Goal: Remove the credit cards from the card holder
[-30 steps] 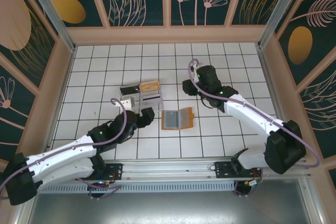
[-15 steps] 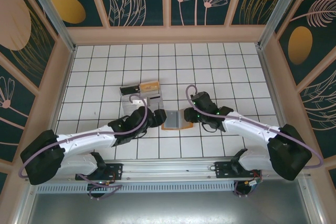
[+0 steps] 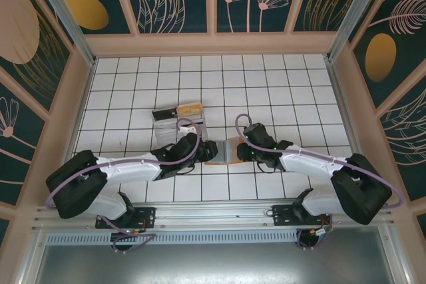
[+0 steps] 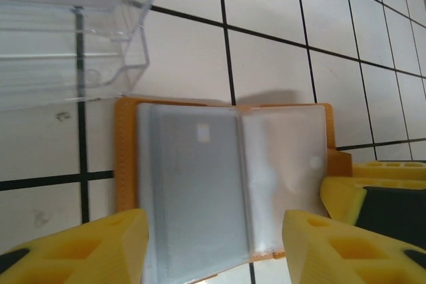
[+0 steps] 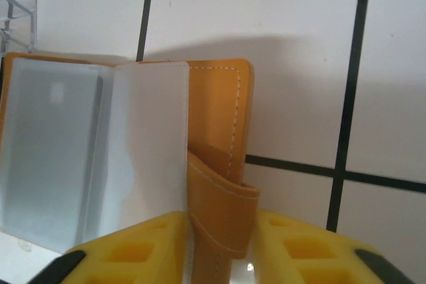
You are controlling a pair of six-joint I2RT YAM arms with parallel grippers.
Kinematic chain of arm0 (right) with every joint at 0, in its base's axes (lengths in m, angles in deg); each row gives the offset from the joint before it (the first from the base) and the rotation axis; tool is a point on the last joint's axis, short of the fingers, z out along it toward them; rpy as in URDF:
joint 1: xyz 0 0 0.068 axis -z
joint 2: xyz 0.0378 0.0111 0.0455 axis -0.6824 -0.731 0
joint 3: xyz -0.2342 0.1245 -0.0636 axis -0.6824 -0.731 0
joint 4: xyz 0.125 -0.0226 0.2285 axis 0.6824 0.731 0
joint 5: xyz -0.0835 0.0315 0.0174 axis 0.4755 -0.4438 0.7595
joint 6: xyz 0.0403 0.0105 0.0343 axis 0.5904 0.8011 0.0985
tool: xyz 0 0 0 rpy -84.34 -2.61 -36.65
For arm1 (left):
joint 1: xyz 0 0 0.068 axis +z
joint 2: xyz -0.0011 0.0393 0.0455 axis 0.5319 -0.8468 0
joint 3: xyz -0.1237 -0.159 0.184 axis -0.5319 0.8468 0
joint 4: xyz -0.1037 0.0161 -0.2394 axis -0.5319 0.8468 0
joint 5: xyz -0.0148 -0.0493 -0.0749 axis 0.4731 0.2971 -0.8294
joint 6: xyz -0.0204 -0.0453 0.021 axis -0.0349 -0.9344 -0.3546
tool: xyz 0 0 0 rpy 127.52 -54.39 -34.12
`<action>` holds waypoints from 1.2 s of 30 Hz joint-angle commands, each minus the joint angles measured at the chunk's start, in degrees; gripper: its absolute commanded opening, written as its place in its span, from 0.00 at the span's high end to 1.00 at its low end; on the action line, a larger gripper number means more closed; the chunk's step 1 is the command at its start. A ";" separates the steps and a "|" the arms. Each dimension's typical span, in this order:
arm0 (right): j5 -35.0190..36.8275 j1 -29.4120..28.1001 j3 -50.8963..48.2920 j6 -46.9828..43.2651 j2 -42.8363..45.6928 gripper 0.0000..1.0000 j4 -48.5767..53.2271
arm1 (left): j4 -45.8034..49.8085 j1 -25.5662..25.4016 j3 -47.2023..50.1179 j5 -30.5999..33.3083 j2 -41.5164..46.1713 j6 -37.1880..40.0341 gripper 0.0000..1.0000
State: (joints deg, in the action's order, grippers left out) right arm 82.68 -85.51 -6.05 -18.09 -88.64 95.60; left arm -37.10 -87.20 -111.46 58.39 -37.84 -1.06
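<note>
Left fingers [image 4: 100, 247]: yellow, released. We record them spread apart over the left side of the open card holder [image 4: 226, 177], one above each clear page, clamping nothing.

Right fingers [image 5: 299, 244]: yellow, partly open. We find the card holder's orange strap curled upright in the gap between them, filling it, at the holder's right side.

Card holder: orange-brown, lying open on the desk [image 3: 279, 84] with its clear sleeves facing up. We place it between the two sets of fingers, around the middle of the desk and toward its near side.

Credit card [image 4: 190, 184]: we list one grey face with a small pale patch, tucked inside a clear sleeve. Whether more sit behind it we cannot tell.

Clear tray [image 4: 73, 38]: transparent box just beside the holder, on its far left, the tiles showing through its walls.

Desk: white tiles with dark grid lines.
</note>
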 commanded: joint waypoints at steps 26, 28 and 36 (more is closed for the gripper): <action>-2.60 -0.76 -2.72 3.74 -2.08 0.87 -5.42 | -1.53 0.14 -1.86 -1.90 -7.63 -1.46 0.51; -2.46 -0.85 -2.86 3.82 -2.20 0.87 -5.49 | -0.90 0.16 -1.87 -1.43 -7.46 -1.53 0.51; -2.54 -0.82 -2.94 3.75 -2.64 0.87 -5.78 | 0.51 0.14 -1.38 0.56 -6.00 -2.18 0.53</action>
State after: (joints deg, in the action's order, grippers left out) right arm 80.82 -85.88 -8.13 -15.01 -90.72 90.11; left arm -37.76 -87.20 -112.32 57.29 -44.81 -2.35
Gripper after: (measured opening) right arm 0.129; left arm 0.468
